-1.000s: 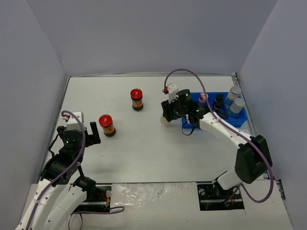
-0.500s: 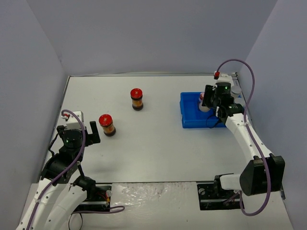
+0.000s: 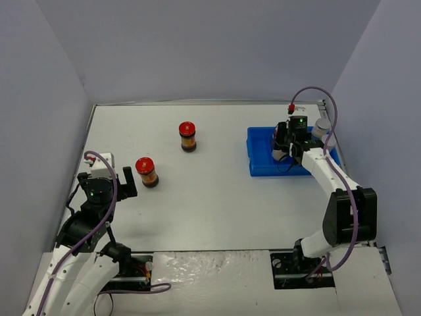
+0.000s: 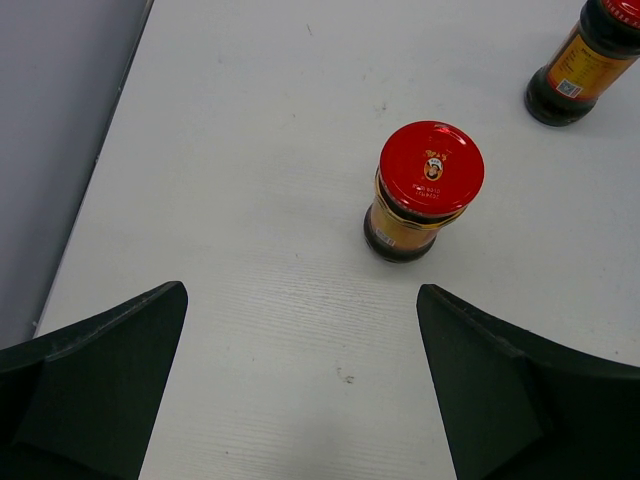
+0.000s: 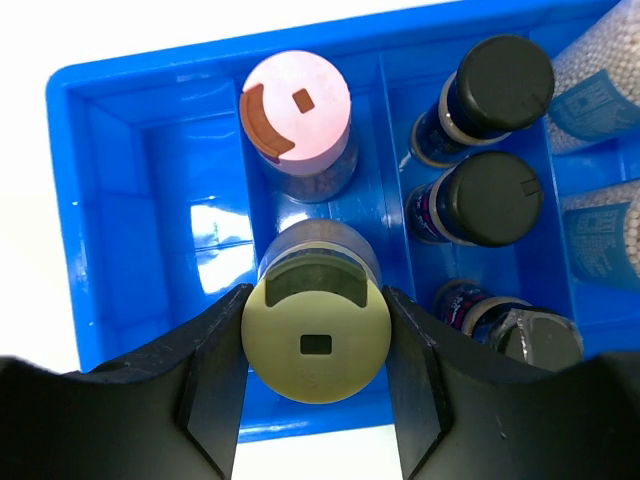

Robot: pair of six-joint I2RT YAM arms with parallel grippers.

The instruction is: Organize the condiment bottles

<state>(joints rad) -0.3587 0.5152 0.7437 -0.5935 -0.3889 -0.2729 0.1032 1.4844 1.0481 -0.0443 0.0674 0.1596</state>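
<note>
Over blue tray [image 5: 110,200] compartment, beside pink-capped jar [image 5: 296,110]: right jaws clamped on cream jar [image 5: 316,342]; left jaws apart.

1. Tray [image 3: 258,150], blue plastic, rectangular, moulded. It sits flat on the far right part of the tabletop, just beside the right wall. The right wrist view shows its raised rim [image 5: 100,90] and the inner dividers that split it into several compartments. The floor is glossy, with a patch of glare in the left section.

2. Tabletop [image 3: 217,197], white and matt. The left wrist view shows a faint wood grain [image 4: 250,150] and a few small dark specks.

3. Enclosure walls, plain grey-lavender panels: back wall [image 3: 210,52], left wall [image 3: 39,131], right wall [image 3: 378,99]. They stand upright along three edges of the tabletop.
</note>
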